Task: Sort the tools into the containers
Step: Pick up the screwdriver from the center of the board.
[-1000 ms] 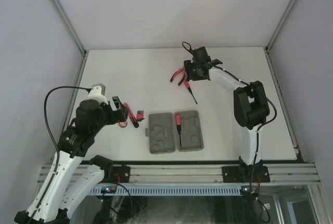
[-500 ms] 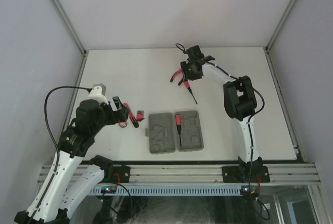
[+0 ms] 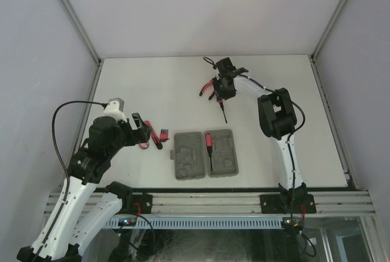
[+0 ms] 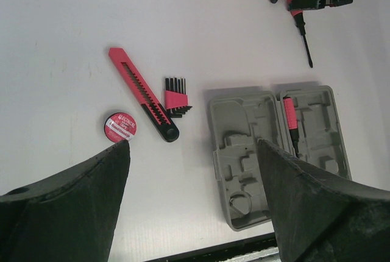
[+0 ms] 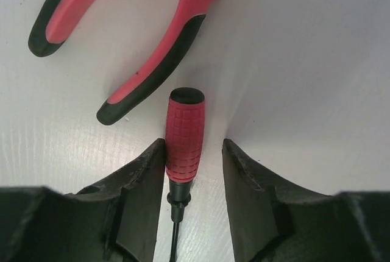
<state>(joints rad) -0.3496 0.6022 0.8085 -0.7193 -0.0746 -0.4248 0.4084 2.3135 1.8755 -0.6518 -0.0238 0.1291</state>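
Observation:
The grey tool case lies open near the front; it also shows in the left wrist view. A short red-black driver sits in its right half. The red-handled pliers and the long thin screwdriver lie side by side at the back. My right gripper is open and straddles the screwdriver's red handle; its left finger touches the handle, the right one stands apart. My left gripper is open and empty, above the table left of the case.
A red-and-black utility knife, a small comb-like piece and a round red disc lie on the white table left of the case. Grey walls stand at the left, right and back.
My right gripper has come down over the screwdriver's handle beside the pliers. The left arm and the other tools have not moved; the long screwdriver has turned slightly.

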